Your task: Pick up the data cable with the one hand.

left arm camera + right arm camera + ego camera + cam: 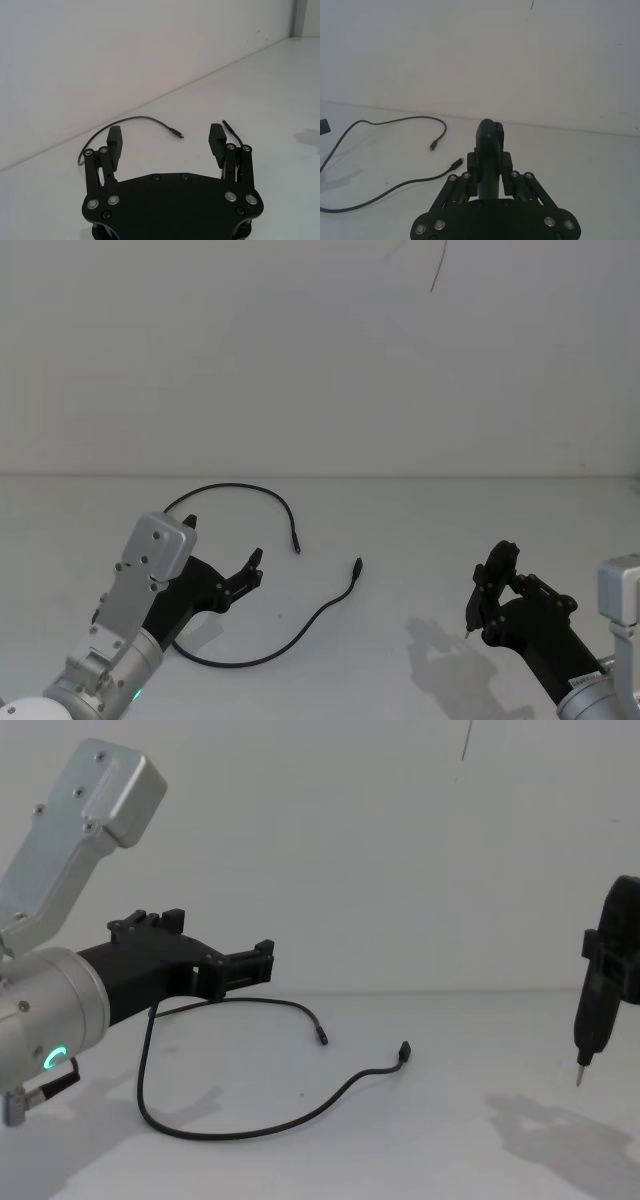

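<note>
Pre-grasp, approach step. Left gripper (223, 540) hovers above the table (420, 530) over the left bend of the cable (230, 1137), jaws spread wide, nothing in them, not touching it. Cable lies flat in an open C, both plugs ending near each other mid-table. Right gripper (490, 590) sits off to the right, well apart, clenched on a pen tool (592, 1020).

Next as I read it: move right and forward while lowering, straddle one strand with the fingers square across it, tips down to the table since the cord is thin, then close
</note>
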